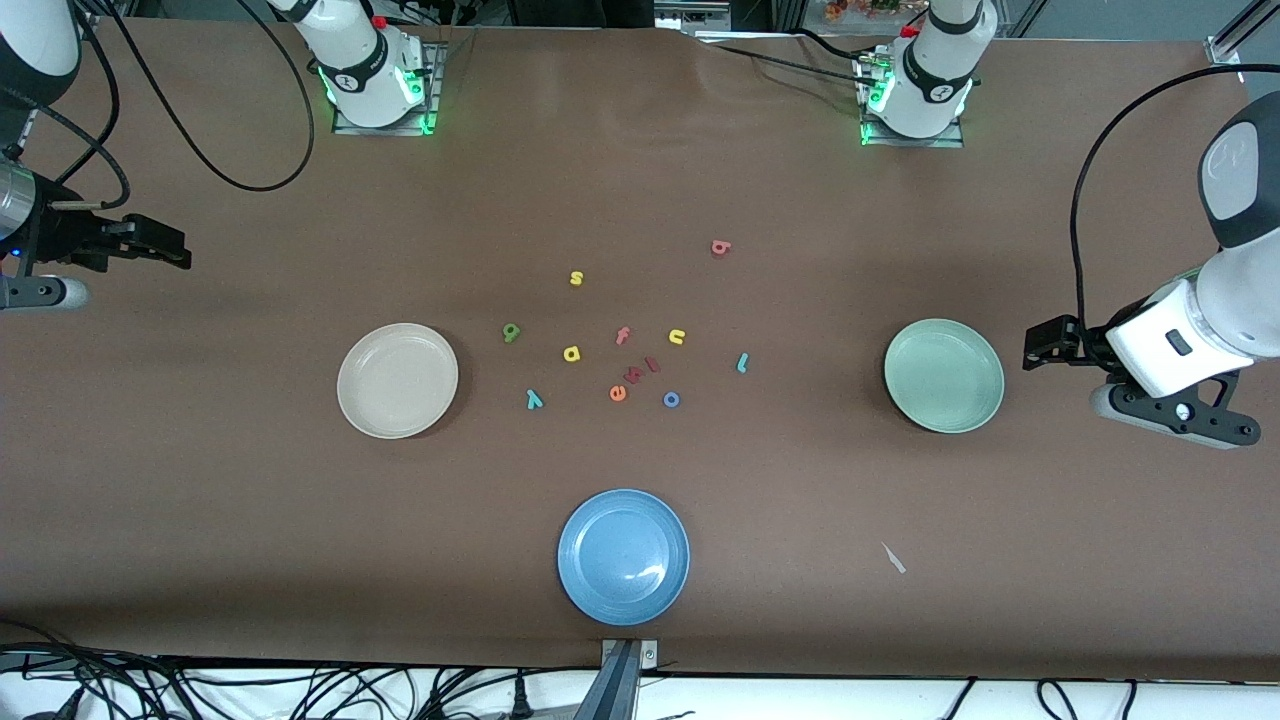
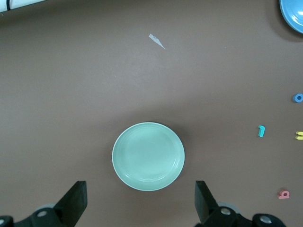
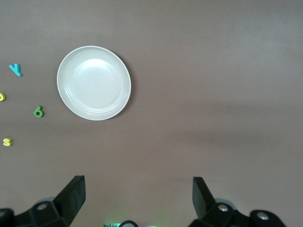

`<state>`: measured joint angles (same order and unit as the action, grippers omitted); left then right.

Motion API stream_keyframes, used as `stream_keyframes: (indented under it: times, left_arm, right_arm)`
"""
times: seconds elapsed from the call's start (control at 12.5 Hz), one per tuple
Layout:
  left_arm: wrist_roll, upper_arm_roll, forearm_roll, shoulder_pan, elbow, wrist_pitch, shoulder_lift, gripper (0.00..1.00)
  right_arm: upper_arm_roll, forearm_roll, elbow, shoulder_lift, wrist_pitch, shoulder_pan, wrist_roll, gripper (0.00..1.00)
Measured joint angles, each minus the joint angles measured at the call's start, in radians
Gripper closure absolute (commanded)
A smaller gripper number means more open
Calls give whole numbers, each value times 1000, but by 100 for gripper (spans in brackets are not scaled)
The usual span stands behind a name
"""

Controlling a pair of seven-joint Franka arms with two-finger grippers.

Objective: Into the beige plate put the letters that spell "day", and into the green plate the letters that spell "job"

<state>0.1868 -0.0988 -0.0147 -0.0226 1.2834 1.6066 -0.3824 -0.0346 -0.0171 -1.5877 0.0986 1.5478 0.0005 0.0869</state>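
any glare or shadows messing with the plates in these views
Front view: soft sheen on the blue plate, green glow at both arm bases. Left wrist view: the green plate evenly lit, faint shadow at its edge. Right wrist view: mild highlight on the beige plate.

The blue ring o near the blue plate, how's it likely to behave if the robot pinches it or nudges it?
The blue o looks tiny and flat, so it is probably very light and may skid across the brown table cover when nudged. Lying flat, it seems unlikely to roll. It sits low, so a pinch probably has to come down close to the cover.
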Motion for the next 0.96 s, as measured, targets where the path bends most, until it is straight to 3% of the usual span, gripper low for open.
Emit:
stream_keyframes:
  times: [0.96]
  left_arm:
    - [0, -12, 0, 2, 0, 0, 3, 0]
  right_arm:
    - [-1, 2, 35, -3, -23, 0, -1, 0]
